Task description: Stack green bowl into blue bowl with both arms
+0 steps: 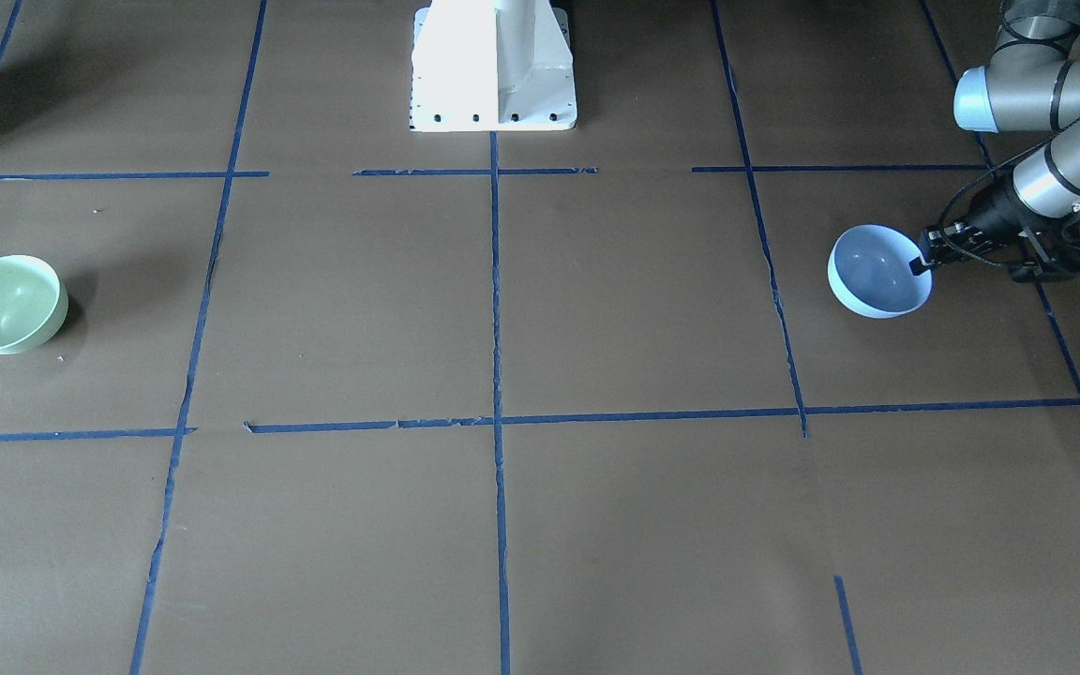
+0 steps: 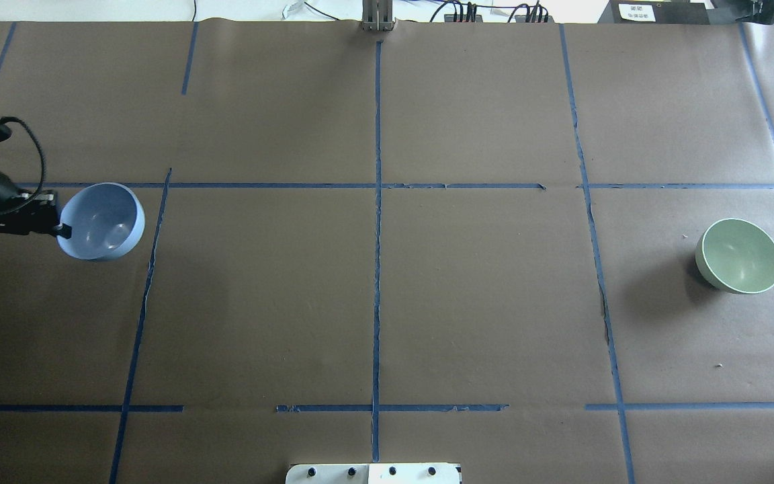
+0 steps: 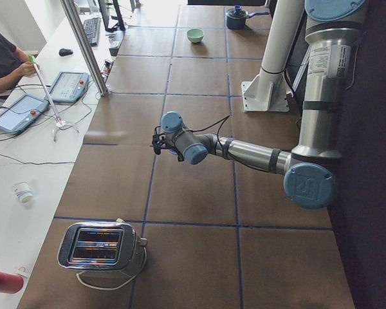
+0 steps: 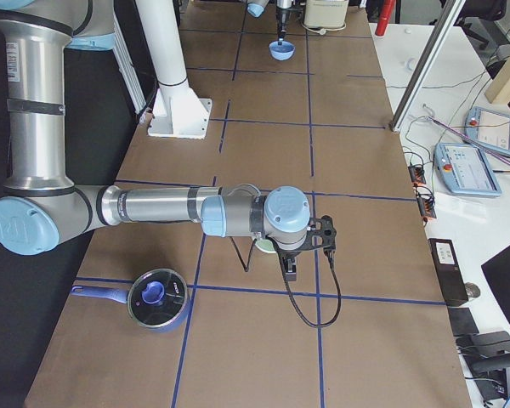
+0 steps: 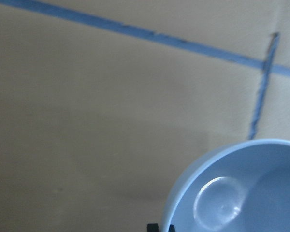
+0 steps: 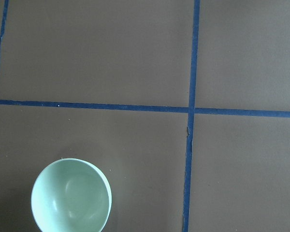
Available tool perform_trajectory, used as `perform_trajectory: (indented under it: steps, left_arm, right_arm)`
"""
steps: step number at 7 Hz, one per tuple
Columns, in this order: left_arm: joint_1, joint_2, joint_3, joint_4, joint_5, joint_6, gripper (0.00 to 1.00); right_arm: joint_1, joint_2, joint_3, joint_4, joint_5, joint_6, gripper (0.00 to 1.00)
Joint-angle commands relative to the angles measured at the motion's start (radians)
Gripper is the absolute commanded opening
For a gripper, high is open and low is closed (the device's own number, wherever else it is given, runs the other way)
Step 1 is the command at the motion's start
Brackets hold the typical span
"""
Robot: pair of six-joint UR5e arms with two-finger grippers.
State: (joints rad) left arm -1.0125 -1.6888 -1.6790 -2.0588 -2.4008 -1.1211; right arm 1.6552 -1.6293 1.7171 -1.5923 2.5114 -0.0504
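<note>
Pinching rim of small glossy periwinkle-blue bowl (image 2: 101,222) with left gripper (image 2: 63,230), jaws closed on its wall, bowl tilted. Right gripper (image 4: 289,270) fully open; pale mint-green glossy bowl (image 2: 740,255) just beside it. Risk: one-sided pinch on slick rim, likely slip or swing in transit.

My brown surface (image 1: 652,309), crossed by blue tape lines (image 1: 497,281), carries the green bowl (image 1: 6,304) near my right end, my white base (image 1: 493,66), a toaster (image 3: 103,248) and a lidded blue pot (image 4: 155,299).
</note>
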Motion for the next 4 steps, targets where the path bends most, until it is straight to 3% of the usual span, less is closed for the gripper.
perform_trajectory:
  steps: [1,3,4]
  left_arm:
    - [0.066,-0.24,-0.002,0.184,0.05,-0.206,0.0]
    - [0.287,-0.438,0.015,0.241,0.222,-0.523,0.0]
    - [0.358,-0.487,0.019,0.274,0.297,-0.554,0.0]
  right_arm:
    - [0.0,-0.001,-0.001,0.0,-0.003,0.006,1.0]
    - [-0.003,-0.003,-0.001,0.0,-0.006,0.006,1.0]
    - [-0.003,-0.003,-0.001,0.0,-0.006,0.007,1.0]
